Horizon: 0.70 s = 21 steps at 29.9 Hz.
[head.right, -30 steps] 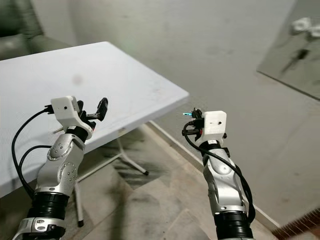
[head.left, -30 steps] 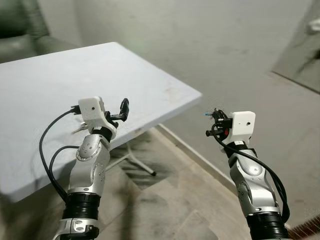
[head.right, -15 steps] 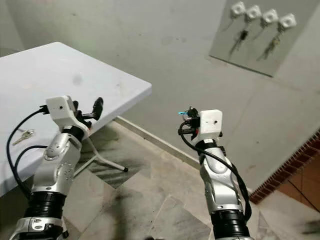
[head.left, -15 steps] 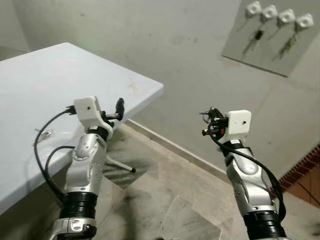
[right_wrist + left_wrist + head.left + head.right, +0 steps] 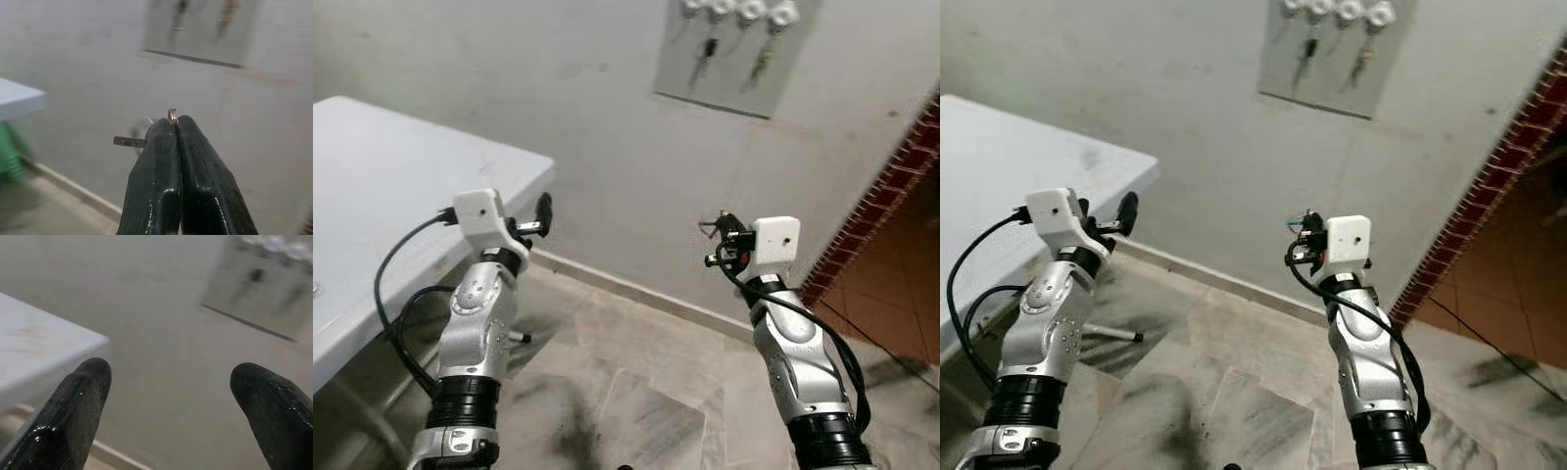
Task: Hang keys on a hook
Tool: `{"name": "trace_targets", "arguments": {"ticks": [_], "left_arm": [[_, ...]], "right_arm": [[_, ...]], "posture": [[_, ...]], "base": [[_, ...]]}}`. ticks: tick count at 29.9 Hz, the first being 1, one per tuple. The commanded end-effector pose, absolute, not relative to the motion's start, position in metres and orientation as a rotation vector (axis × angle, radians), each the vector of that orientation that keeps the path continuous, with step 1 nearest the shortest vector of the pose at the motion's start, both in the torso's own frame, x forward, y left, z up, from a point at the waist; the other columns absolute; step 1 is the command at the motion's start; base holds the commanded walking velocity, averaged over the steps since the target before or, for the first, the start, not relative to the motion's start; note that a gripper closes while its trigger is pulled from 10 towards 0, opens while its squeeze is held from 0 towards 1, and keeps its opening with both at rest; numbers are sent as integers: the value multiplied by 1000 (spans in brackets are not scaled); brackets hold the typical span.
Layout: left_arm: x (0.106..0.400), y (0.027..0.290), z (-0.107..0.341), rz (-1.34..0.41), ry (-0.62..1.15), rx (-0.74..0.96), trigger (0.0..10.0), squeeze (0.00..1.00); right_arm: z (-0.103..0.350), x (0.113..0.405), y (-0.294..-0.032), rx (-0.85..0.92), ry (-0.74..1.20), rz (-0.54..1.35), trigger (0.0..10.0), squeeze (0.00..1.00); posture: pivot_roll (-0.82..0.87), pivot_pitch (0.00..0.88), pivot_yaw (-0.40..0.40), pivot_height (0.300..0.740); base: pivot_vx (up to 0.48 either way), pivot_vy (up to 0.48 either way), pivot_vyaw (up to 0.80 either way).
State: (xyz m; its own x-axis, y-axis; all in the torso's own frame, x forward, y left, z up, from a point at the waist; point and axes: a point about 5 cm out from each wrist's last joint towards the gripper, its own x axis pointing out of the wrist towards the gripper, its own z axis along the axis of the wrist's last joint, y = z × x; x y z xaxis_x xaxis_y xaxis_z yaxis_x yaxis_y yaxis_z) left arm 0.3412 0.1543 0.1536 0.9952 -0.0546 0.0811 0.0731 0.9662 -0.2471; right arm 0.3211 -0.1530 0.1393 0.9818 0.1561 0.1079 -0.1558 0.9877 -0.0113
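Note:
My right gripper (image 5: 175, 125) is shut on a set of keys (image 5: 131, 142); the ring (image 5: 171, 115) pokes out above the fingertips and one key sticks out sideways. In the head views that gripper (image 5: 719, 244) is raised at chest height, well below and short of the grey hook board (image 5: 734, 54) on the wall. The board carries several white hooks (image 5: 751, 10), and two of them have keys hanging (image 5: 708, 49). My left gripper (image 5: 541, 211) is raised and open, holding nothing, with its fingers (image 5: 83, 396) wide apart.
A white folding table (image 5: 999, 166) stands on my left, its corner near the left arm. The grey wall runs ahead with a skirting along the tiled floor (image 5: 636, 392). A brick edge and a doorway (image 5: 891, 196) lie to the right.
The camera has turned right: the table has slid off to the left and the hook board now sits top centre. Both arms keep the same pose, keys still held.

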Motion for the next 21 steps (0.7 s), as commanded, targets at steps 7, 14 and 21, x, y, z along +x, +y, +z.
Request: {"name": "trace_targets", "arguments": {"ticks": [7,14,21], "left_arm": [[341,155,157,-56,-84,-243,10000,0],[339,154,156,-55,-85,-248,10000,0],[339,155,154,-51,-75,-281,10000,0]], "right_arm": [[144,322,-152,-7,-121,167,10000,0],[144,321,-152,-15,-117,170,10000,0],[145,320,-153,1,-130,165,10000,0]], "posture": [[15,0,-65,740],[14,0,-71,740],[8,0,-71,740]], "base": [[0,0,-713],[0,0,-684],[0,0,-587]]}}
